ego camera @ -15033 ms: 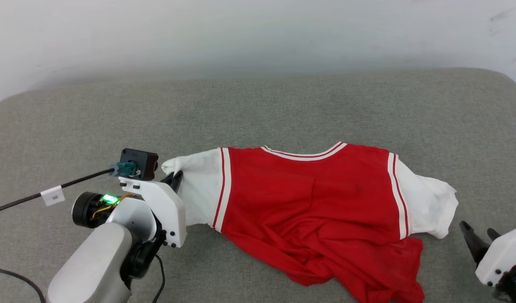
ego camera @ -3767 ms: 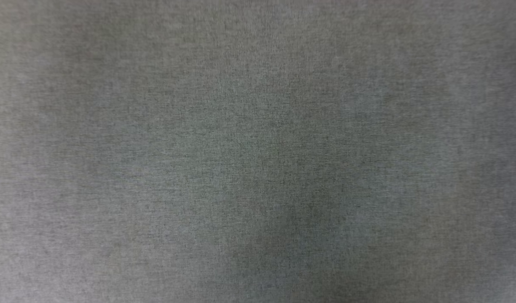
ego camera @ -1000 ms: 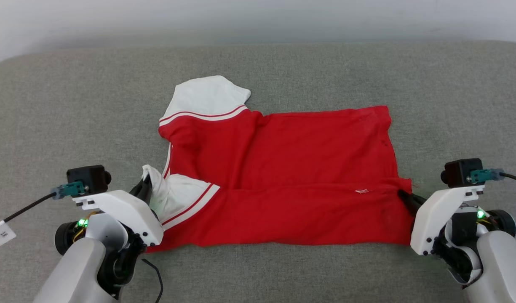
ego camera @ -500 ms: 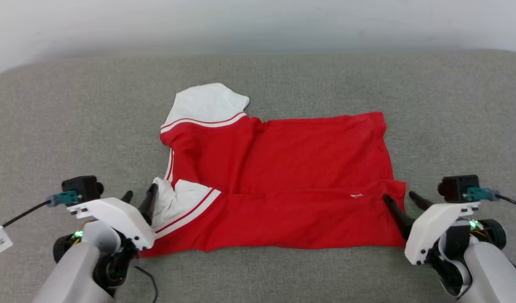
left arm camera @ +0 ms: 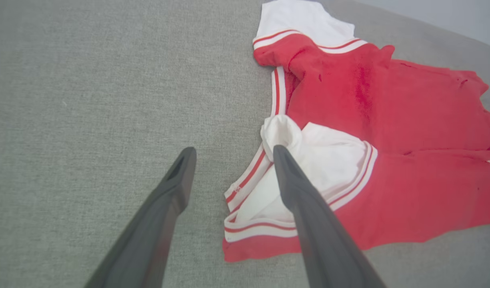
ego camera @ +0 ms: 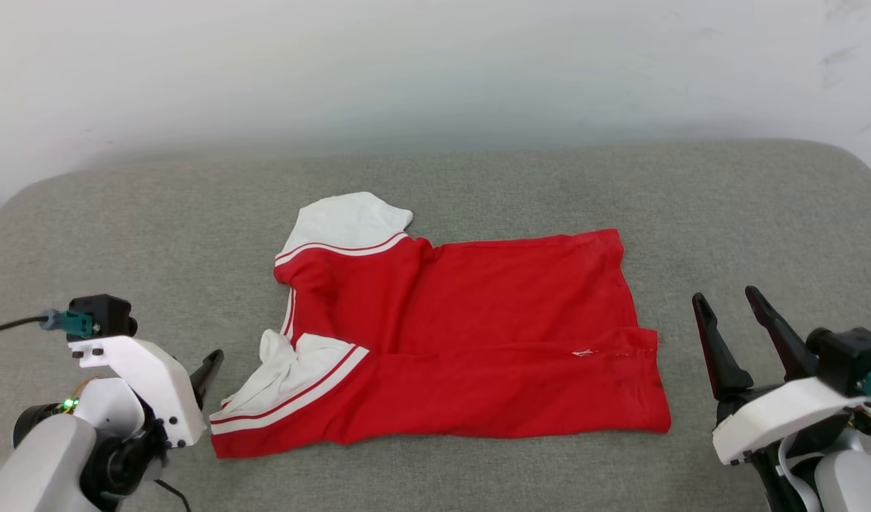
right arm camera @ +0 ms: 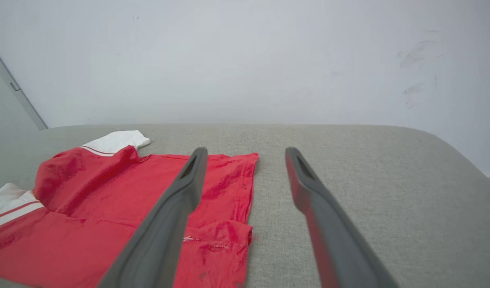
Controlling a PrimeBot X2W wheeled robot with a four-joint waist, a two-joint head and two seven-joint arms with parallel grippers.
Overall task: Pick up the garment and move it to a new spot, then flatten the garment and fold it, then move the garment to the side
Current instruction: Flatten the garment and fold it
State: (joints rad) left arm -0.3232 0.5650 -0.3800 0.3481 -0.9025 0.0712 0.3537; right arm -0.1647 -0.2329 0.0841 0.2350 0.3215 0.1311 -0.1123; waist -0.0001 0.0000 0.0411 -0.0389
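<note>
The head view looks forward and down from the near edge of the grey cushion (ego camera: pixel 122 235), far enough to take in the whole shirt (ego camera: pixel 478 334) and the white wall (ego camera: pixel 435 64) behind. The left wrist view looks steeply down, close over the shirt's sleeve end. The right wrist view sits low (almost level), facing the wall across the hem end. All three share the shirt.

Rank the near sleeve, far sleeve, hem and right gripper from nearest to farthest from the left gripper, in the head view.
1. The near sleeve, bunched just right of the left gripper.
2. The far sleeve, farther back toward the wall.
3. The hem, across on the right side.
4. The right gripper, beyond the hem, far right.
</note>
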